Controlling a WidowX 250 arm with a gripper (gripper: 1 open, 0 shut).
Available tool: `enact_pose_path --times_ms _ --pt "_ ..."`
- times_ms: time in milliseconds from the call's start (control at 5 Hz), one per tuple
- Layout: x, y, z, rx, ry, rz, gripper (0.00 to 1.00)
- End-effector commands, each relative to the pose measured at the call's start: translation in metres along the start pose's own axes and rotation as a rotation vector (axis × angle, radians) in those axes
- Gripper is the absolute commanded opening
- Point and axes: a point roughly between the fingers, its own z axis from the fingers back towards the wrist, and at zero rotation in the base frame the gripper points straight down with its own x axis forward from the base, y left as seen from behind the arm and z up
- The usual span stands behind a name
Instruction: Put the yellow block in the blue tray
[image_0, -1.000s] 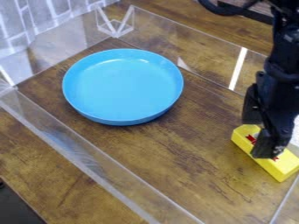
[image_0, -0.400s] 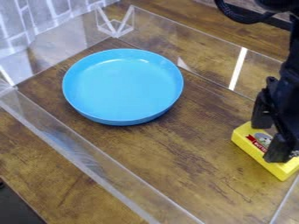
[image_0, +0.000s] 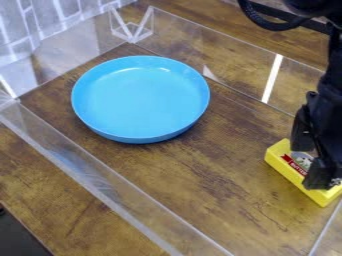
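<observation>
Wood-grain bench (image_0: 201, 190), dark brown planks, boxed in by clear acrylic walls (image_0: 80, 165) running along the edges. Blue tray (image_0: 140, 98) sits left of centre on the bench, round, shallow, raised rim, nothing in it. Black robot arm (image_0: 325, 105) comes down at the right edge, pointing straight down. Gripper (image_0: 318, 172) is right over the yellow block (image_0: 302, 171), jaws spread wide, fingers dropped onto or around the block's top; can't tell from here whether they actually touch it. Yellow block lies flat on the bench near the right edge, well apart from the tray, partly hidden by the gripper; a bit of red label shows on its top beside the fingers. Block not lifted, not in the tray.
</observation>
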Motion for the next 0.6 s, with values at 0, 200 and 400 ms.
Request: enact_pose_path --times_ms 0,200,400 --pt "0.0054 -0.0094 -0.0095 -0.007 0.017 0.032 1.0" --pt "0.0028 -0.0109 -0.0075 -0.008 0.029 0.065 1.0" --pt "-0.0011 -0.0158 -0.0054 -0.01 0.038 0.049 1.0"
